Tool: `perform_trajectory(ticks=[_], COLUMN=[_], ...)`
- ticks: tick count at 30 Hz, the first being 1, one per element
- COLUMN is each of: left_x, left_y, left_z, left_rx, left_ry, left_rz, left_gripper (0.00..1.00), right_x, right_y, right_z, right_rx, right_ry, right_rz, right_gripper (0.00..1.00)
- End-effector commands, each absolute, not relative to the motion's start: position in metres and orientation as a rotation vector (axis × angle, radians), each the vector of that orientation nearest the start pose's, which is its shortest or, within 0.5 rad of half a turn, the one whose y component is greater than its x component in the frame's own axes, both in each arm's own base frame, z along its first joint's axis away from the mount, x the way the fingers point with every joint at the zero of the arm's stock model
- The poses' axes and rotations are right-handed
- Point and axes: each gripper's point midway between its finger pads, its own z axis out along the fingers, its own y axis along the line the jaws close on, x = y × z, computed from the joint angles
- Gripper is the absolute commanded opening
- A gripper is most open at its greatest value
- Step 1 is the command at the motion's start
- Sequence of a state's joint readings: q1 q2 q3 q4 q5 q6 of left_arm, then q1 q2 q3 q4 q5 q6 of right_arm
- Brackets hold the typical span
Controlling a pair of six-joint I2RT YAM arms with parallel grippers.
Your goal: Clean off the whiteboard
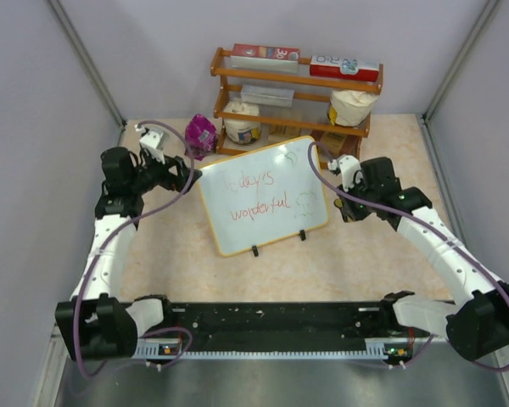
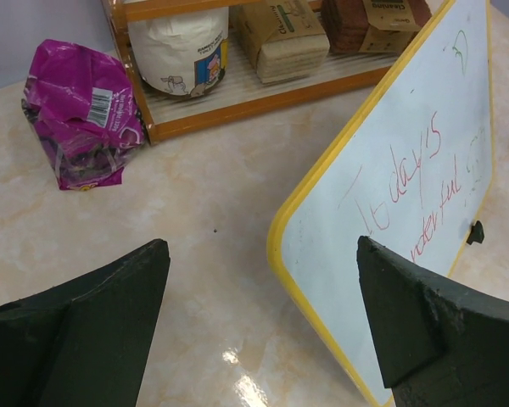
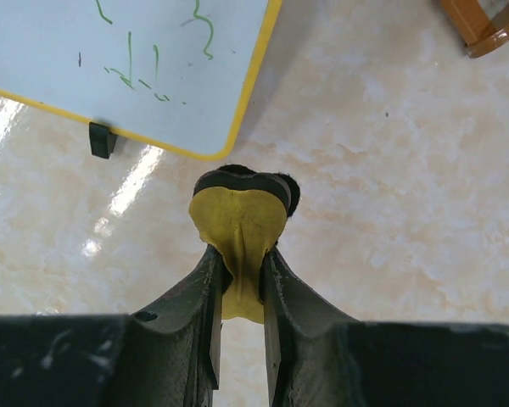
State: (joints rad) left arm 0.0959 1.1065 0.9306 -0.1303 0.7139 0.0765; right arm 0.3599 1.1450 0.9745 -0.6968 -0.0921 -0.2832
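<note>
The whiteboard (image 1: 263, 197) stands tilted on two black feet in the middle of the table, with red writing and green scribbles on it. My left gripper (image 1: 187, 174) hangs open at the board's left edge. In the left wrist view its jaws (image 2: 263, 254) straddle the yellow frame of the whiteboard (image 2: 407, 212) without touching it. My right gripper (image 1: 341, 206) is at the board's right side, shut on a yellow eraser (image 3: 237, 220) with a black felt face. In the right wrist view the eraser hangs just off the lower right corner of the whiteboard (image 3: 110, 51).
A wooden shelf (image 1: 297, 89) with boxes, jars and a white bag stands behind the board. A crumpled purple packet (image 1: 200, 134) lies at its left end, also in the left wrist view (image 2: 81, 114). Grey walls close in both sides.
</note>
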Motion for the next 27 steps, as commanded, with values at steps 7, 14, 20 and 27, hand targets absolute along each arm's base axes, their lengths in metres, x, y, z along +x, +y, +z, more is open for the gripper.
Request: perform_trajectory(ticks=[7,14,20,27], left_x=[0.376,0.37,0.366,0.362], left_y=[-0.095,-0.111,-0.116,-0.118], left_z=[0.272,0.261,0.255,0.246], left_rx=[0.586,0.678,0.702,0.705], left_ry=[1.704,1.684,1.682,1.692], left_rz=[-0.694,-0.859,-0.914,-0.957], left_gripper=[0.88,0.8,0.69,0.53], right_x=[0.274,0.282,0.285,0.285], right_y=[0.125,0.129,0.131,0.132], right_z=[0.188,0.209,0.21,0.208], right_rx=[-0.815,-0.816,-0.823,-0.823], right_ry=[2.209,2.159,2.156,2.166], right_rz=[0.237,0.238,0.245,0.252], right_gripper=[0.0,0.0,0.0,0.0])
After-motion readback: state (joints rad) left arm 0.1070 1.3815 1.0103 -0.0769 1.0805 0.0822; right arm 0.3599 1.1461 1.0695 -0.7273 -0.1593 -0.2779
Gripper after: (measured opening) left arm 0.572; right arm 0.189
